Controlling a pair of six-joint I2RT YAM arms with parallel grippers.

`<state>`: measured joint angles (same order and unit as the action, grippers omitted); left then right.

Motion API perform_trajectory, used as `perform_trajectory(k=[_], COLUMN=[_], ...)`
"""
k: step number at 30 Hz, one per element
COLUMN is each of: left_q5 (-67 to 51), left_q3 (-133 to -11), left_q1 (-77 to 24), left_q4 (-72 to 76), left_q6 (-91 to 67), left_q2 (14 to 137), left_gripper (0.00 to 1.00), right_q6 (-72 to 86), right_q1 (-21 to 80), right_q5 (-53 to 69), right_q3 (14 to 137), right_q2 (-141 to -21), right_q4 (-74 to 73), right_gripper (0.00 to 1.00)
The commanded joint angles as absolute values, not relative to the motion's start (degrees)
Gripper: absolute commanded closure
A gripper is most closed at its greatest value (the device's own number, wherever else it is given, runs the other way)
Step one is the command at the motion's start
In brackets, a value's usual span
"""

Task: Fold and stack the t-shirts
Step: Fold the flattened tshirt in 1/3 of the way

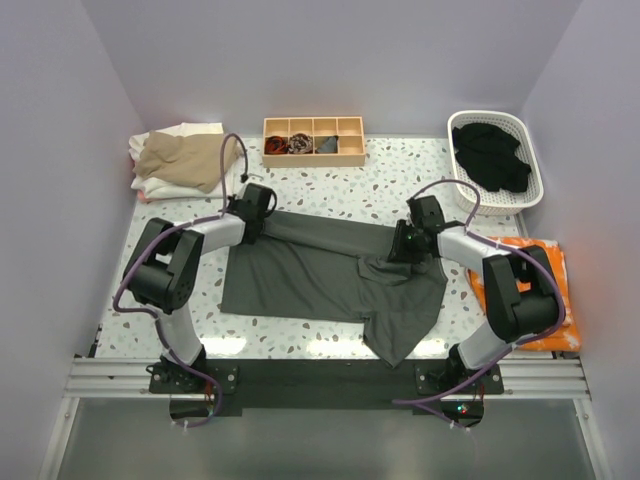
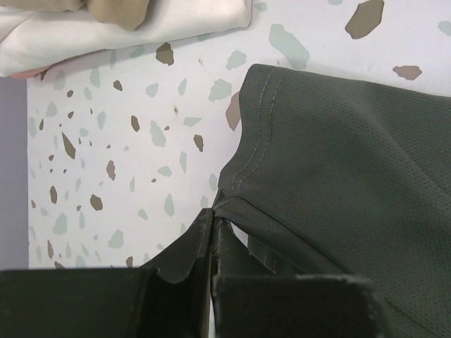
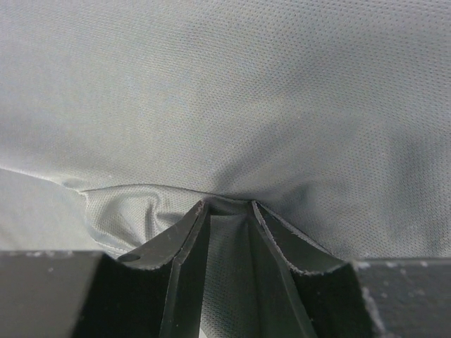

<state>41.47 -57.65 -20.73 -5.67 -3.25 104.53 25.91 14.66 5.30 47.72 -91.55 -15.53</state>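
Left gripper (image 2: 211, 232) clenched on charcoal t-shirt (image 1: 330, 275) hem | right gripper (image 3: 227, 211) pinching its fabric | risk: your uneven pull slips cloth, skews fold

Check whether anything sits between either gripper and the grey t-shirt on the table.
Nothing visible does. The left gripper is pinched shut on the grey t-shirt's hemmed corner, and the right gripper presses straight into its fabric, jaws slightly apart.
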Motion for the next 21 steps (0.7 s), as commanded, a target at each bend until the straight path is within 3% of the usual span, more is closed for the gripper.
perform_trajectory(k=[1, 6, 7, 8, 11, 12, 13, 15, 16, 17, 18, 21], left_q5=[46.4, 46.1, 45.7, 45.7, 45.5, 45.6, 47.0, 48.3, 49.9, 50.3, 50.6, 44.1], left_q3=[-60.5, -67.0, -67.1, -67.1, -66.3, -66.0, -66.2, -67.8, -68.3, -69.2, -69.6, -69.3], left_q1=[-21.4, -21.8, -21.9, -21.9, -21.9, -21.9, -22.0, -21.8, -21.8, -21.8, -21.8, -22.1], left_q4=[-10.0, -22.0, -24.5, -25.6, -27.3, -28.0, -28.6, -31.4, -32.2, -32.3, -32.2, -25.3], left_q6=[-2.3, -9.3, -11.5, -12.6, -15.2, -16.2, -16.8, -18.4, -18.9, -19.1, -19.4, -14.4], left_q2=[107.2, 110.8, 110.5, 110.0, 106.8, 105.2, 104.6, 103.5, 103.3, 102.8, 101.9, 98.5], left_gripper=[1.0, 0.96, 0.92, 0.79, 0.75, 0.68, 0.5, 0.49, 0.41, 0.26, 0.0, 0.0], right_q6=[25.4, 26.4, 26.4, 26.4, 26.5, 26.4, 26.4, 25.3, 25.2, 24.5, 24.6, 24.3], right_q1=[14.4, 14.4, 14.5, 14.4, 14.4, 14.4, 14.4, 14.4, 14.4, 14.4, 14.4, 14.4], right_q5=[-2.4, -4.4, -4.6, -4.7, -6.0, -6.5, -6.4, -5.8, -5.3, -4.7, -4.4, -3.5], right_q3=[48.4, 48.9, 49.0, 49.0, 49.0, 49.0, 49.1, 49.2, 49.2, 49.4, 49.3, 49.4], right_q2=[-95.8, -96.8, -96.6, -96.2, -94.8, -94.6, -93.7, -92.5, -90.8, -89.9, -88.7, -84.4], right_q4=[-22.4, -23.2, -23.3, -23.4, -24.0, -24.1, -24.2, -23.6, -23.6, -23.3, -23.2, -22.9], right_gripper=[0.68, 0.69, 0.69, 0.69, 0.69, 0.69, 0.68, 0.66, 0.66, 0.65, 0.65, 0.63])
